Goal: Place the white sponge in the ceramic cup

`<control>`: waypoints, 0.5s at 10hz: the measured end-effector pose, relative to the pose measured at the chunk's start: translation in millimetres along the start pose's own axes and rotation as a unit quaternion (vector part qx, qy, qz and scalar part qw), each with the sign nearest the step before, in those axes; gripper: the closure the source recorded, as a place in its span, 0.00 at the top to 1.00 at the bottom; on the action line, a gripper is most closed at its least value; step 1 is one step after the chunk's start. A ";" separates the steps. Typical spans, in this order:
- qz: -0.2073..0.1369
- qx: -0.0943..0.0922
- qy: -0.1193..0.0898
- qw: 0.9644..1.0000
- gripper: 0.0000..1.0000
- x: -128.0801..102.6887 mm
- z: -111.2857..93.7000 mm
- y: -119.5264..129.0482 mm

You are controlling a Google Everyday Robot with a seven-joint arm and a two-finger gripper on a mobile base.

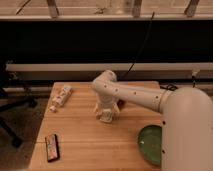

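My gripper (105,113) points down over the middle of the wooden table (80,135), at the end of the white arm that reaches in from the right. A small whitish-cream block, the white sponge (106,119), is right at the gripper's tip, at or just above the tabletop. It is not held; my gripper is open. The ceramic cup does not show; it may be hidden behind the arm and gripper. A small dark reddish-brown object (120,104) peeks out just right of the gripper.
A longer whitish patterned packet (61,97) lies at the table's back left. A dark snack bar (52,147) lies at the front left. A large green plate (152,144) sits at the front right, partly behind my arm. An office chair (12,102) stands left of the table.
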 end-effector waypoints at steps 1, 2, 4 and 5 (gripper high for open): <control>-0.002 -0.007 -0.008 1.000 0.80 -1.2 5.3 -2.4; -0.003 -0.011 -0.013 1.000 0.78 -1.9 8.6 -2.8; -0.006 -0.018 -0.023 1.000 0.60 -3.6 14.5 -3.3; -0.007 -0.020 -0.029 0.999 0.49 -4.3 16.5 -4.6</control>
